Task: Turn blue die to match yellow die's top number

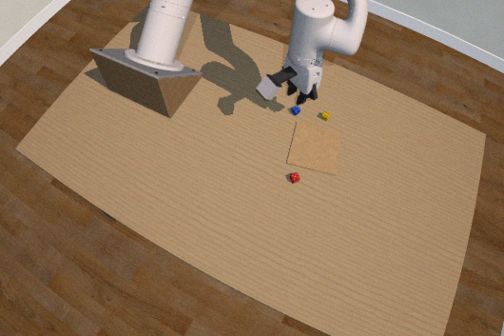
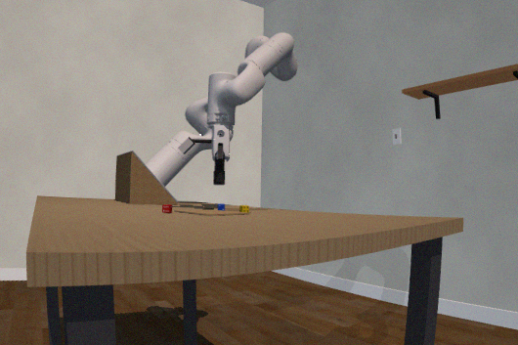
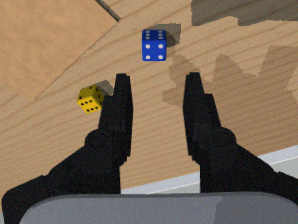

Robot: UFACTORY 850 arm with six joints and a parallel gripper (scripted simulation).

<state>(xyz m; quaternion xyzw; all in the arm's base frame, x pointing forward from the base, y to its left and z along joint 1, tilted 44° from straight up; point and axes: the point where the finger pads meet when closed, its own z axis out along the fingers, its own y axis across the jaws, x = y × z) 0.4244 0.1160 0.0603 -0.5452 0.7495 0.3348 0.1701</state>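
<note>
— Blue die (image 3: 154, 46) first: it lies on bare table (image 1: 143, 186), just off the mat's (image 1: 315, 148) near corner and not on it, four pips up in the wrist view.

— And the gripper (image 3: 157, 99)?

— It hangs above the die, well clear of the table, fingers drawn partway together with nothing between them.

— What worries you?

— The yellow die (image 3: 91, 99) sits near, just outside one finger. If the arm comes down off-centre, that finger could nudge it and change its face, which the task forbids. The narrowed gap also leaves little margin around the blue die; a clipped edge could tip it unpredictably.

— Anything you can't read?

— The yellow die's top number: it's tilted from the camera and its pips blur. In the exterior view the dice are specks. The red die (image 1: 295, 177) lies beyond the mat, out of the wrist view.
</note>
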